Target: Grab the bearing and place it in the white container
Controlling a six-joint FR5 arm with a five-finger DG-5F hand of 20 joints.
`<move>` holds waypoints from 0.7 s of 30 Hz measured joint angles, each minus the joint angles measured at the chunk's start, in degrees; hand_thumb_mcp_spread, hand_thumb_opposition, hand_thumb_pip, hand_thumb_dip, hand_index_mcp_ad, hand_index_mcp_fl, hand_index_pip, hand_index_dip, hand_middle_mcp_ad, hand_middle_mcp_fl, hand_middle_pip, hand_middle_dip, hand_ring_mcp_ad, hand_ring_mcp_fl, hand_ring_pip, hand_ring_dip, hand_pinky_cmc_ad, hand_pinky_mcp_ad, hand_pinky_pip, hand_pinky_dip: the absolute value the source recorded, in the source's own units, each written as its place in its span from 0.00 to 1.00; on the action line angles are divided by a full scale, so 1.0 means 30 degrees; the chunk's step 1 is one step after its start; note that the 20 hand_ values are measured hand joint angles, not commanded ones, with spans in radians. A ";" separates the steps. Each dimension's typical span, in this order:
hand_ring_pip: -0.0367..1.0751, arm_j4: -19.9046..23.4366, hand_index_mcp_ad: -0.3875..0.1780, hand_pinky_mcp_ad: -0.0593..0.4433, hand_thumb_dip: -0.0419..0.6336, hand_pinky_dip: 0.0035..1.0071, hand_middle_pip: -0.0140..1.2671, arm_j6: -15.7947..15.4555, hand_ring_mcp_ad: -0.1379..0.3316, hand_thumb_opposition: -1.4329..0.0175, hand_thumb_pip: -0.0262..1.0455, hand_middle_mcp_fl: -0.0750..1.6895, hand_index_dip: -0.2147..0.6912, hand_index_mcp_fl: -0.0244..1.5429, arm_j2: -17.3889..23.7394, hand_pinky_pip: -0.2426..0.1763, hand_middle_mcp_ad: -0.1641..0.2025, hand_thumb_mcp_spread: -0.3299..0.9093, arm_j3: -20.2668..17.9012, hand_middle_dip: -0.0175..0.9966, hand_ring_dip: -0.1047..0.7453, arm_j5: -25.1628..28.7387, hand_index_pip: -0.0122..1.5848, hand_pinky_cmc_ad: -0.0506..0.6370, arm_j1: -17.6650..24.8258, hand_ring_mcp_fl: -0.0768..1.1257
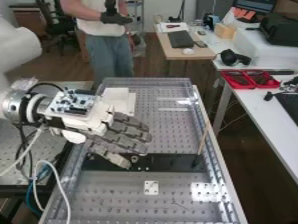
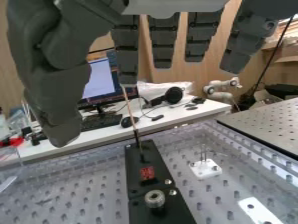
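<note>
"So, how does the hand (image 1: 130, 132) stand?"

"Released: fingers straight, nothing in its grasp. It hangs over the left part of the perforated bed (image 1: 176, 132), fingertips toward the right."

"And the bearing (image 2: 155, 199)?"

"Flat on the black plate (image 1: 166, 162), toward the plate's left end and just beside the thumb as seen from above. Two small metal fasteners (image 2: 170, 187) sit close by it."

"What edges should I mind?"

"The thin rod (image 1: 203, 137) rises from the plate's right end, leaning, near the bed's right rim (image 1: 214, 150). On the near side, a small white plate (image 1: 151, 187) lies apart from the black one, and a white block with upright pins (image 2: 205, 168) stands farther right."

"Where's the room, then?"

"Bare perforated bed stretches between the black plate and the far rim, right of the white box-like thing (image 1: 118, 95). That one is partly behind the hand; I can't tell whether it's the container."
</note>
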 joint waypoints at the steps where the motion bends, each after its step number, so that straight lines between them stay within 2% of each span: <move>1: 0.13 0.0345 0.53 0.70 0.32 0.22 0.12 -0.0097 0.61 0.48 0.50 0.07 0.29 0.16 -0.0342 0.40 0.69 0.58 0.0074 0.19 0.20 -0.0588 0.31 0.60 -0.0301 0.06; 6: 0.12 0.1411 0.50 0.69 0.32 0.20 0.12 -0.0190 0.61 0.47 0.50 0.06 0.29 0.22 -0.1455 0.40 0.68 0.59 0.0403 0.19 0.20 -0.1843 0.42 0.60 -0.0924 0.06; 11: 0.12 0.2075 0.50 0.70 0.32 0.19 0.12 0.0098 0.61 0.46 0.50 0.06 0.29 0.22 -0.2474 0.40 0.68 0.60 0.0904 0.19 0.20 -0.2265 0.50 0.60 -0.1157 0.06; 21: 0.12 0.2183 0.49 0.69 0.37 0.17 0.12 0.0240 0.61 0.43 0.50 0.05 0.39 0.21 -0.3655 0.40 0.68 0.62 0.1839 0.19 0.20 -0.2615 0.64 0.60 -0.1245 0.06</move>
